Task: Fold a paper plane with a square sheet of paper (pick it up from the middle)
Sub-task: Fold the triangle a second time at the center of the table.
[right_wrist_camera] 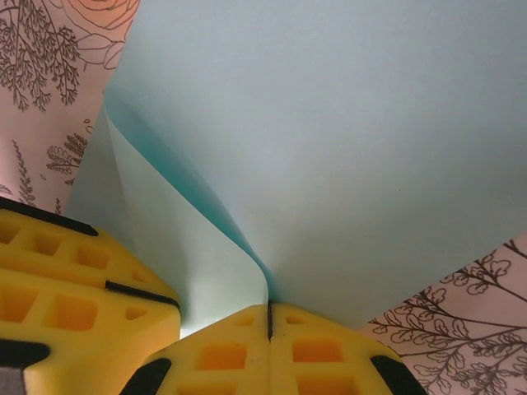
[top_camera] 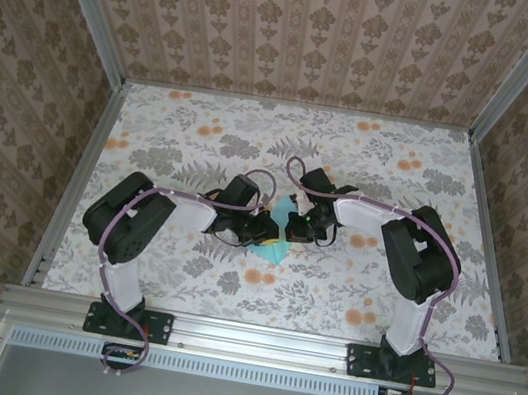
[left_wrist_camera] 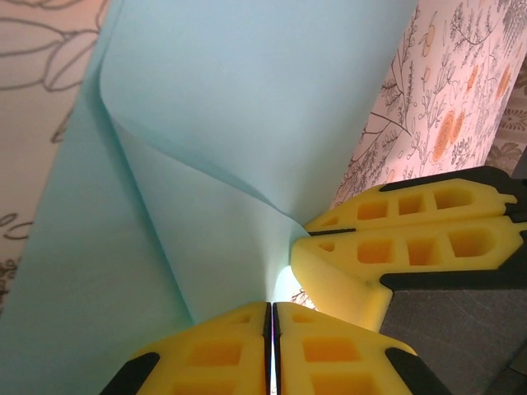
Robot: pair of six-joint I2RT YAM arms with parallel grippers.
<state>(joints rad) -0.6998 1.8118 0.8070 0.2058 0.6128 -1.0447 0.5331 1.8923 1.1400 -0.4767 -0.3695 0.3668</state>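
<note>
The square sheet of paper point(top_camera: 272, 251) is light turquoise and sits at the table's middle, pinched by my right gripper. It bends into a soft curved fold point(left_wrist_camera: 206, 181), with one layer curling over another point(right_wrist_camera: 329, 148). My left gripper point(left_wrist_camera: 272, 309) is slightly open at the sheet's edge, its yellow pads just apart. My right gripper point(right_wrist_camera: 268, 309) is shut on the paper, right beside the left one. The right gripper's fingers point(left_wrist_camera: 395, 239) show in the left wrist view, and the left gripper's fingers point(right_wrist_camera: 74, 288) in the right wrist view. From above, the left gripper point(top_camera: 264, 230) and right gripper point(top_camera: 302, 226) nearly meet. The paper plane is out of view.
The floral tabletop point(top_camera: 203, 137) spreads around the arms. Patterned walls with aluminium frame posts point(top_camera: 82, 162) close off the left, right and back. Both arm bases are bolted to the rail point(top_camera: 250, 339) at the near edge.
</note>
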